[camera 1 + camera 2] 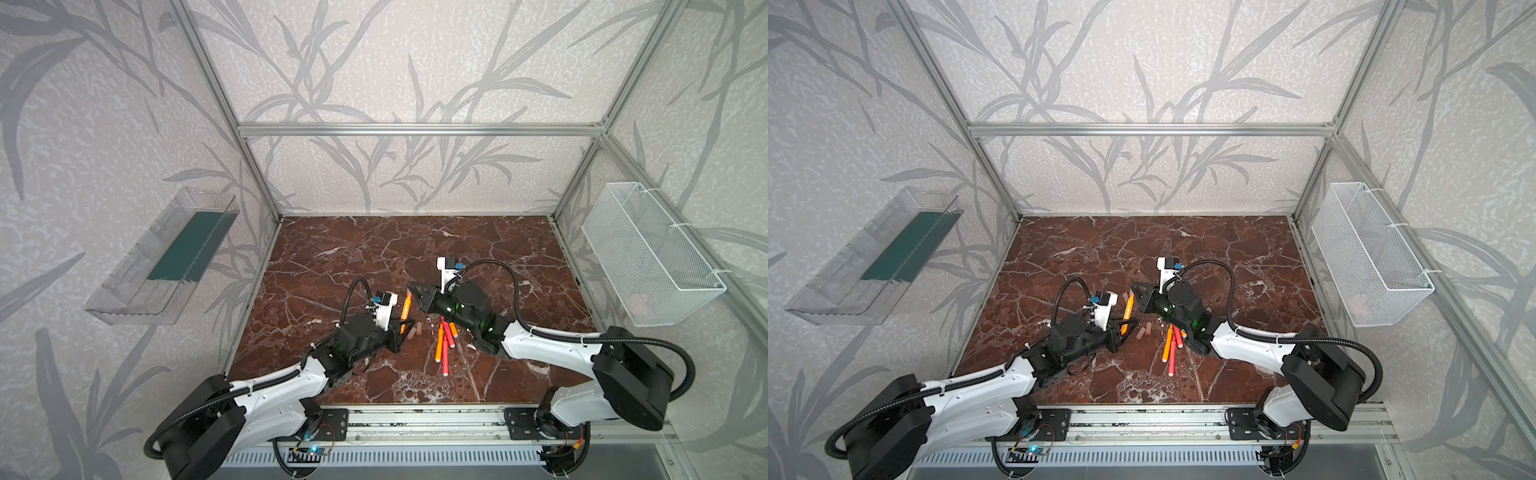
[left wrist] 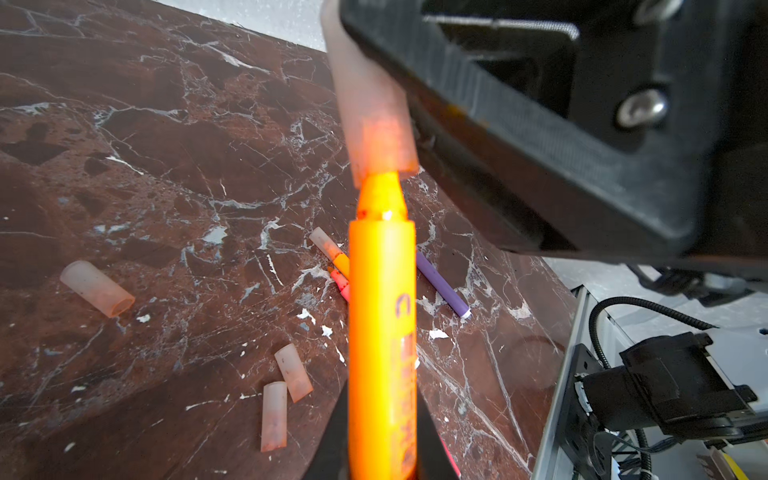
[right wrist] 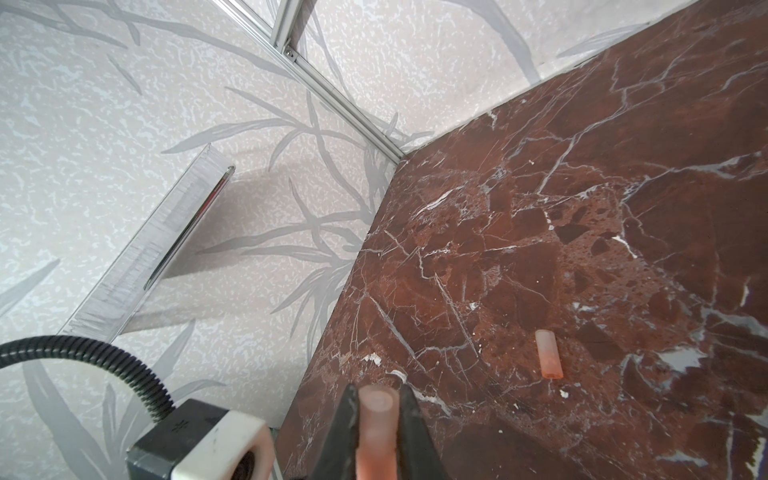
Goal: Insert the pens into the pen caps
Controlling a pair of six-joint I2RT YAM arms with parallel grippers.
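Over the marble tabletop (image 1: 374, 249) we see the left gripper (image 1: 406, 324) clamped on an orange pen (image 2: 381, 332), purple print unreadable past a "C", its tip inside the cap (image 2: 374, 124) pinched by the right gripper (image 3: 376, 401); loose caps (image 2: 286, 386) lie near that pen.

pen (image 2: 381, 332): orange; cap (image 2: 370, 104): translucent pinkish; table (image 2: 166, 166): red-brown, white-veined

Around me stands pale wallpaper (image 1: 374, 62) with grey leaf sprays, braced by an aluminium frame (image 1: 415, 129). Beneath me is a red-brown marble tabletop (image 1: 353, 249), white-veined. Clear wall tray (image 1: 124, 291) on my left, white mesh basket (image 1: 648, 249) on my right, all in soft, even light.
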